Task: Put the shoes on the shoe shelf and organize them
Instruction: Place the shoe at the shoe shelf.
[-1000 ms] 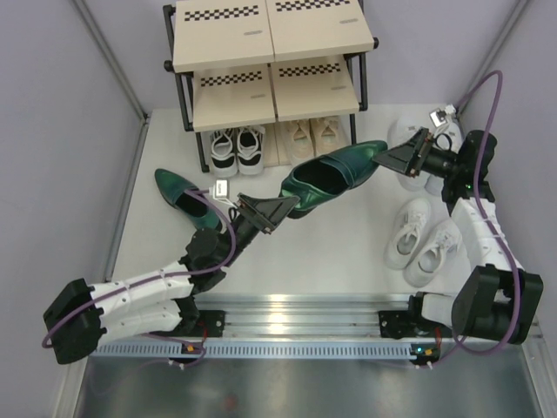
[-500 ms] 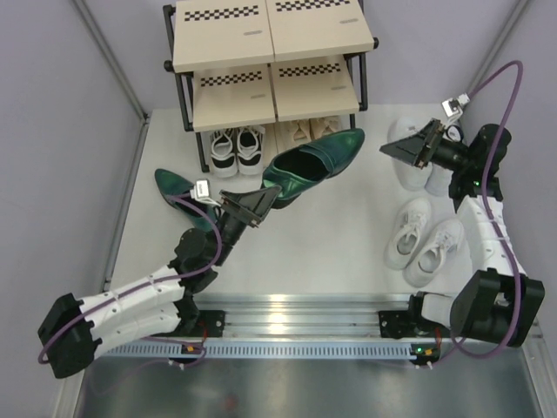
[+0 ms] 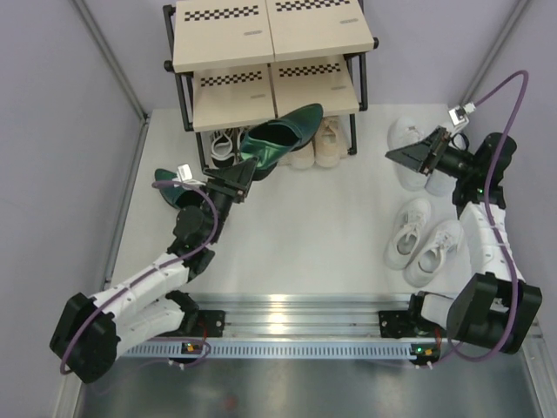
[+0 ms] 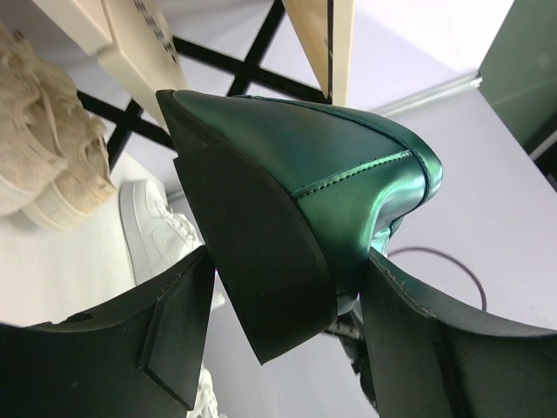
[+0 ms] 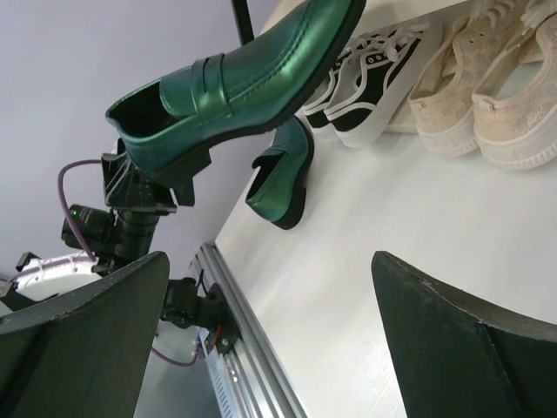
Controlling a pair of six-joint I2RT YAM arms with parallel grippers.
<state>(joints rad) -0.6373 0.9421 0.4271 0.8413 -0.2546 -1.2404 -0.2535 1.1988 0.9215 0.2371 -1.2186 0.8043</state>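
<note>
One green shoe [image 3: 278, 138] hangs in my left gripper [image 3: 237, 178], clamped across the heel [image 4: 252, 252]. Its toe is at the front of the shelf [image 3: 226, 43], upper middle of the top view. Its mate [image 3: 167, 185] lies on the table [image 3: 305, 235] at centre left. My right gripper [image 3: 409, 155] hovers at upper right, jaws wide apart and holding nothing, over a white pair [image 3: 402, 132]. Another white pair [image 3: 424, 239] sits below.

I judge the shoe stiff, glossy and so slippery on the upper, and toe-heavy held this far back. The heel block is the firm place to grip, though the toe may droop.

My left wrist view shows both fingers [image 4: 174, 322] pressed on the heel's sides, which the top view hides. My right wrist view gives the shoe in profile, clear of the table, with black-and-white sneakers [image 5: 374, 74] and beige sneakers [image 5: 487, 87] behind it.
</note>
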